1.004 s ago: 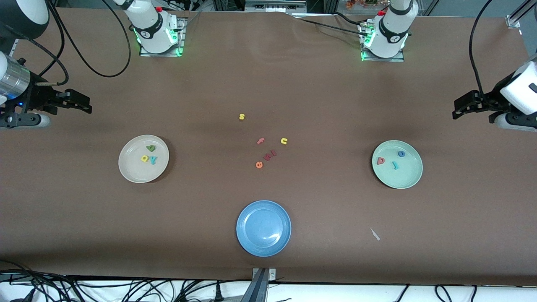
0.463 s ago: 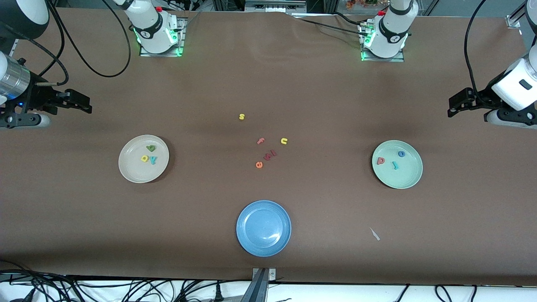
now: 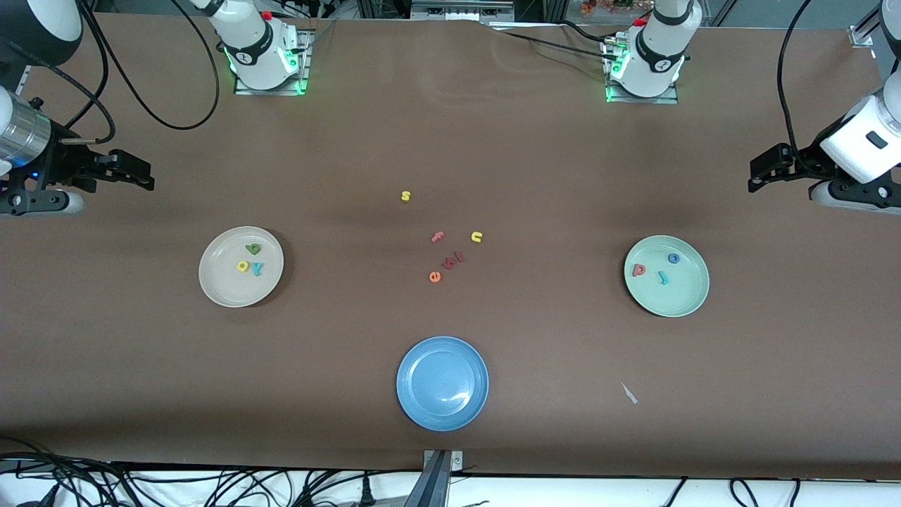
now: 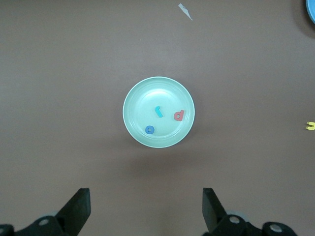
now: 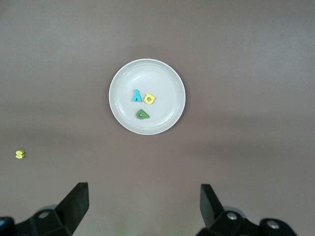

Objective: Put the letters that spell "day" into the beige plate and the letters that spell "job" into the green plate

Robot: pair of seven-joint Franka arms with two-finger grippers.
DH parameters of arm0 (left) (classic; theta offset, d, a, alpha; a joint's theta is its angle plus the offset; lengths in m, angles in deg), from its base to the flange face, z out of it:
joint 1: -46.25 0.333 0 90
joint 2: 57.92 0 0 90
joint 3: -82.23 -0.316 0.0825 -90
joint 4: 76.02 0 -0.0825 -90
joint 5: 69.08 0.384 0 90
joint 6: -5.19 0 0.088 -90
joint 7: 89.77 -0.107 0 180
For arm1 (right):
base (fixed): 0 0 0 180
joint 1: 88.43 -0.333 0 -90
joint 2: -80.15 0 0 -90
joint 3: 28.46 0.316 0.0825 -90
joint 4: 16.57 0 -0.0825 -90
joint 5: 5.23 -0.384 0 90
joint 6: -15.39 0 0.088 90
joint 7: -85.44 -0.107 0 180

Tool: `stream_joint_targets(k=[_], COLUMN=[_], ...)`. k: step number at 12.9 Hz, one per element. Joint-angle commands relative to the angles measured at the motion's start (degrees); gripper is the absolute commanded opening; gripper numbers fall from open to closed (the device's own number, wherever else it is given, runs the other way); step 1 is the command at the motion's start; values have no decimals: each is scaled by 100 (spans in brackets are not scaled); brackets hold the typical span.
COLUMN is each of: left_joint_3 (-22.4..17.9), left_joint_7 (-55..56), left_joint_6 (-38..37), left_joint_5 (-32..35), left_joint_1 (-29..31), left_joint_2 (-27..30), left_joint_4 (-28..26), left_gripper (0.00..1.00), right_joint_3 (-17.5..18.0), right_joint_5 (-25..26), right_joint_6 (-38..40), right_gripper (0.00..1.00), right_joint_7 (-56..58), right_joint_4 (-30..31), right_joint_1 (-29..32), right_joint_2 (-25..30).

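Over table ends: left gripper [image 3: 757, 171] & right gripper [image 3: 144, 176] wide open, empty; left arm has edged slightly inward; letters unmoved.

Setting: robotics lab bench. Evidence: two white robot arm bases [image 3: 264, 49] [image 3: 647, 60] bolted on metal mounting plates at 11 and 1 o'clock of the front view, green status lights lit at each. Table [image 3: 450, 141] covered edge to edge in plain brown sheet. Loose black cables [image 3: 141, 91] trail at 10 o'clock; a tangle of cables [image 3: 176, 486] runs along the 6 to 7 o'clock edge. Aluminium framing [image 3: 457, 8] at 12 o'clock. No household furnishings.
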Motion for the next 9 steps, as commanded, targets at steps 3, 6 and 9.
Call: stream_joint_targets(k=[3, 6, 9], left_joint_3=[18, -34, -26], left_joint_7=[-54, -54, -45], left_joint_6=[-226, -209, -244], left_joint_5=[133, 63, 98], left_joint_1=[-27, 17, 25], left_joint_2=[34, -10, -27], left_joint_4=[185, 282, 423], left_gripper=[100, 100, 100], right_joint_3=[44, 44, 44], right_joint_5=[-6, -6, -6], right_joint_6=[-16, -16, -16], right_gripper=[100, 100, 100], right_joint_7=[-42, -42, -51], right_joint_4=[41, 41, 41], right_joint_1=[59, 59, 59], right_joint_2=[41, 41, 41])
